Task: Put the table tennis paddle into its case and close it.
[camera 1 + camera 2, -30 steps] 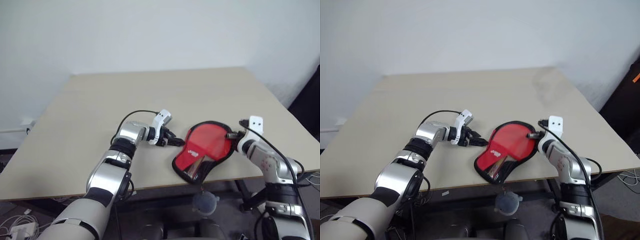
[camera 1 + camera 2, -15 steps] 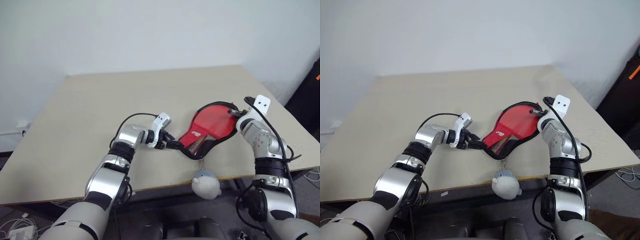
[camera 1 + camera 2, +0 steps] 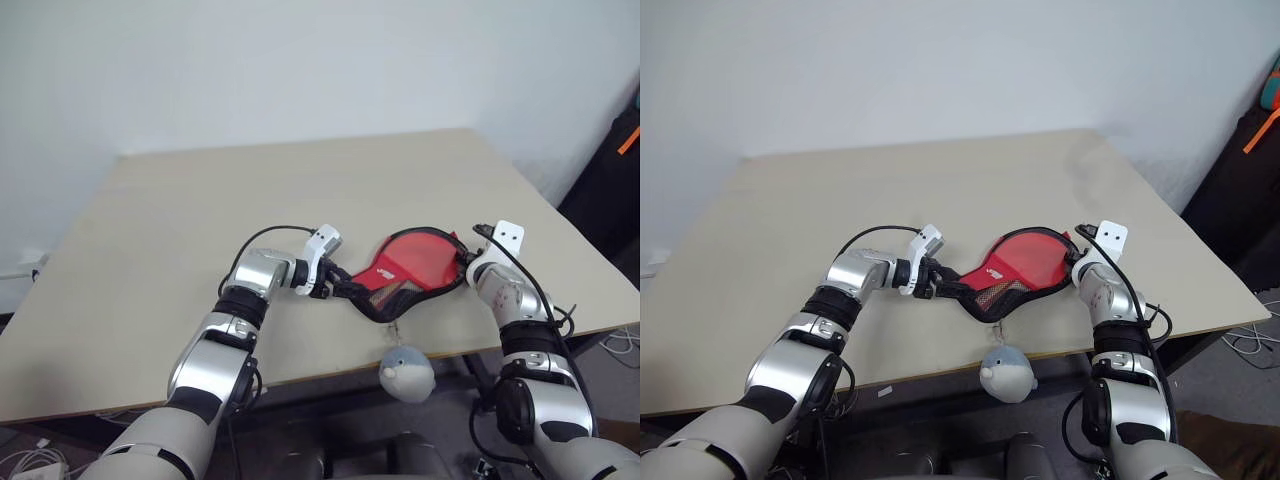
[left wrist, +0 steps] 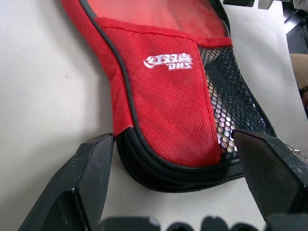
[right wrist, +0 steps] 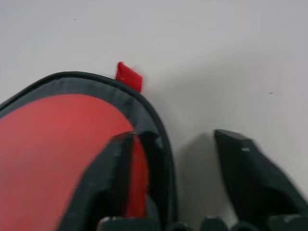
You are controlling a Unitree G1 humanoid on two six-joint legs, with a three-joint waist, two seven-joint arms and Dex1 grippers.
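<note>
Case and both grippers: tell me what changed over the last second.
The right gripper let go: it was shut on the round end of the case, lifted that end off the table, then lowered it back and opened. The plush charm swung below the table edge. The left gripper stayed open around the narrow end.

Bare table (image 3: 300, 190) beyond the case (image 3: 415, 265) between both arms.

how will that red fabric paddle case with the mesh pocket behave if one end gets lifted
The red fabric paddle case with black edging will probably stay rigid rather than sag, though its woven cloth and mesh pocket look soft. The grey-blue plush charm already hangs off the beige table edge, so it may swing and tug slightly. It likely slides easily on the smooth tabletop.
</note>
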